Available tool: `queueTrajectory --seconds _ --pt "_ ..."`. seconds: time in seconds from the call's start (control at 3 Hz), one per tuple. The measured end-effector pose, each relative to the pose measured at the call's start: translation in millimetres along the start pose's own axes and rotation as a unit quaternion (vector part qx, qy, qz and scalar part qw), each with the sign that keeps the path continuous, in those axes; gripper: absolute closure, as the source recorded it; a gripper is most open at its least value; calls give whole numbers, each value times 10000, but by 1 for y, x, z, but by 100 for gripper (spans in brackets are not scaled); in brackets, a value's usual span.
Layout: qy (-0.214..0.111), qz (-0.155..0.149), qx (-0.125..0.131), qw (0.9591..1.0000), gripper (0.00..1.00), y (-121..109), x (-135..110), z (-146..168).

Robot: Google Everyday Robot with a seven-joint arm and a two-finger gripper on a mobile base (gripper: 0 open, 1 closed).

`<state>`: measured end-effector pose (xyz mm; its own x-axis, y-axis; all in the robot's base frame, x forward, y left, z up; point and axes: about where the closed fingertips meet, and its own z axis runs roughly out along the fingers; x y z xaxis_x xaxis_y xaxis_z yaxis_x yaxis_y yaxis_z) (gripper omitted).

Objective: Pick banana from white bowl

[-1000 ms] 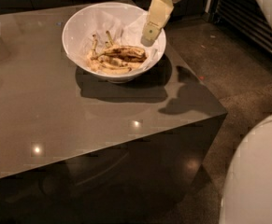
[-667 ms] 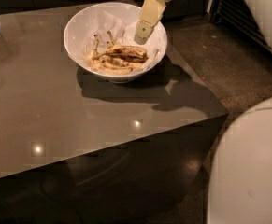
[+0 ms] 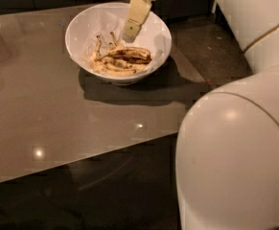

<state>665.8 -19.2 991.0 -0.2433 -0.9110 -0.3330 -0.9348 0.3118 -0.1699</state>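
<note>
White bowl [image 3: 80, 23] on table [image 3: 43, 114], tool [image 3: 131, 33] above

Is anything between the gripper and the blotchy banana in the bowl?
Nothing visible does. The gripper hangs over the white bowl, just above the banana, which lies on top of the paler bananas.

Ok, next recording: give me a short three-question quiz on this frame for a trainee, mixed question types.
1. True or false: the gripper hangs within the rim of the white bowl, above the fruit.
2. The white bowl stands on: A) the floor, B) the glossy table, C) a tray.
3. Short answer: where does the brown-blotched banana lie?

Key: 1 true. 2 B. 3 in the white bowl, among paler bananas.
</note>
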Motion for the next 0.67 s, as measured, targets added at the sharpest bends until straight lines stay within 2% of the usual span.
queueTrajectory --seconds 0.33,0.67 --pt "59 -10 5 10000 6 -6 -9 10" --pt "57 -20 -17 10000 16 -8 -13 16"
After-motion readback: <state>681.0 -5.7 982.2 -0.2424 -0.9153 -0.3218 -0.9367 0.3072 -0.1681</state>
